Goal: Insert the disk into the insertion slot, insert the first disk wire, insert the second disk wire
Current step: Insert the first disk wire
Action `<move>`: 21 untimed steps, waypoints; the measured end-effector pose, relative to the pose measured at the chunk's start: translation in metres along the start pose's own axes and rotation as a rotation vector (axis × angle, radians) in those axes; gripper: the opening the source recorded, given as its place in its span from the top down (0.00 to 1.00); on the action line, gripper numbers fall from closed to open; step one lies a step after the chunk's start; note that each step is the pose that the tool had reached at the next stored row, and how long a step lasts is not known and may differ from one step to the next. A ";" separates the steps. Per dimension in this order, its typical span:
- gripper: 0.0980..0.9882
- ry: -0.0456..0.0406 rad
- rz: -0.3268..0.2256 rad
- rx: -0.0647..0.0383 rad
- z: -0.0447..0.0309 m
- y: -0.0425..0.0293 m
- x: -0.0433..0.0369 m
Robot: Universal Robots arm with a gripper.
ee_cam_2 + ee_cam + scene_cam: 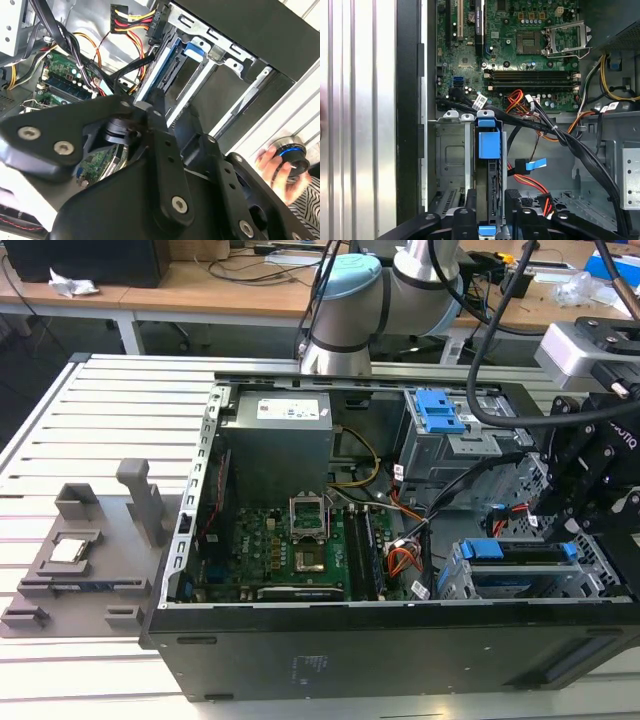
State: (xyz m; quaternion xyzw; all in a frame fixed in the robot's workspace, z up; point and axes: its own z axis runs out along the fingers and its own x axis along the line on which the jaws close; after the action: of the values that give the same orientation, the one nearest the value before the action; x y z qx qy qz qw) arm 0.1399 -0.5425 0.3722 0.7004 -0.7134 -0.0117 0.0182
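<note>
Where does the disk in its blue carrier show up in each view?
Exterior view: disk in the low grey cage, at the exterior view's right.
First wrist view: disk edge-on, blue tab toward the motherboard.
Second wrist view: disk edge-on, near the red-and-yellow wires.
Shared landmark: the green motherboard.

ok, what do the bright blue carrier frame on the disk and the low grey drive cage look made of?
Bright blue carrier frame: likely moulded plastic; smooth, uniform colour, slight sheen. Low grey drive cage: bare sheet metal, probably steel; matte, folded edges, stamped cut-outs.
</note>
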 end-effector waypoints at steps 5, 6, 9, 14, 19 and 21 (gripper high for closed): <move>0.70 0.0000 -0.001 0.000 -0.0004 -0.0090 -0.0074; 0.70 0.0000 -0.001 0.000 -0.0005 -0.0113 -0.0097; 0.70 0.0001 -0.003 -0.001 -0.0008 -0.0170 -0.0147; 0.70 0.0006 -0.006 -0.001 -0.0011 -0.0205 -0.0185; 0.70 0.0036 -0.079 0.000 -0.0008 -0.0216 -0.0194; 0.70 0.0053 -0.117 0.000 -0.0007 -0.0217 -0.0194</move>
State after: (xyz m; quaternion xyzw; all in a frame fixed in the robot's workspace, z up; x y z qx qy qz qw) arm 0.1619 -0.5235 0.3718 0.7410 -0.6711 -0.0109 0.0193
